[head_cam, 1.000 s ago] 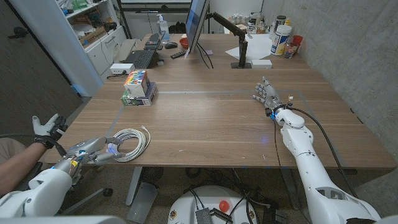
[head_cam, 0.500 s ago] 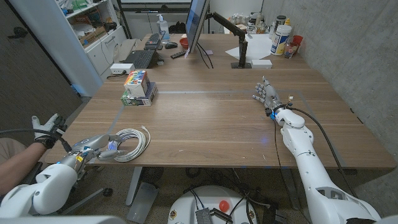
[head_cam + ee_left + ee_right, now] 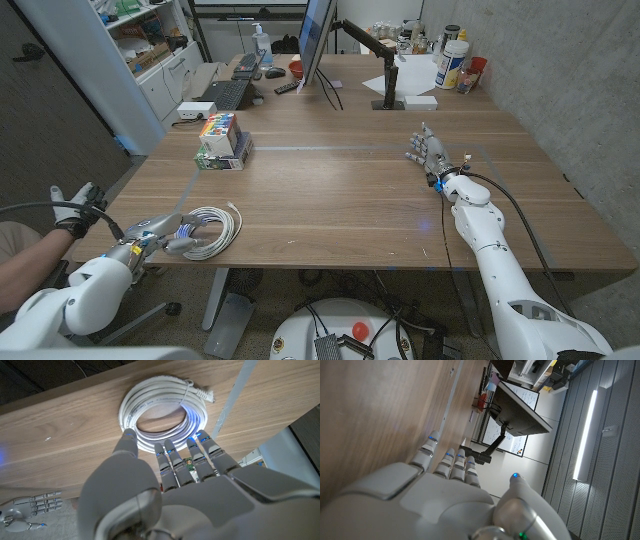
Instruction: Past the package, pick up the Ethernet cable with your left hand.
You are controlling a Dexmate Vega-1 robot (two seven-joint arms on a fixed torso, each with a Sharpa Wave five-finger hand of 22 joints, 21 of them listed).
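A white Ethernet cable (image 3: 208, 232) lies coiled near the table's front left edge, its plug pointing away from me. A colourful package (image 3: 222, 139) stands farther back on the left. My left hand (image 3: 160, 240) reaches in over the table edge, and its fingertips touch the coil's near side. In the left wrist view the fingers (image 3: 200, 452) lie spread against the outer loops of the cable (image 3: 160, 415), with the thumb at the coil's rim; nothing is gripped. On the right side of the table my right hand (image 3: 428, 153) stands with straight fingers and holds nothing.
At the back of the table are a monitor (image 3: 318, 40), a keyboard (image 3: 228, 93), a desk arm base (image 3: 389, 88) and bottles (image 3: 452, 62). A person's gloved hand (image 3: 75, 208) shows off the table's left edge. Bare wood (image 3: 330, 200) lies between my hands.
My left forearm has shifted slightly to the right, while the fingertips stay at the coil's near edge. The cable and my right hand have not moved.
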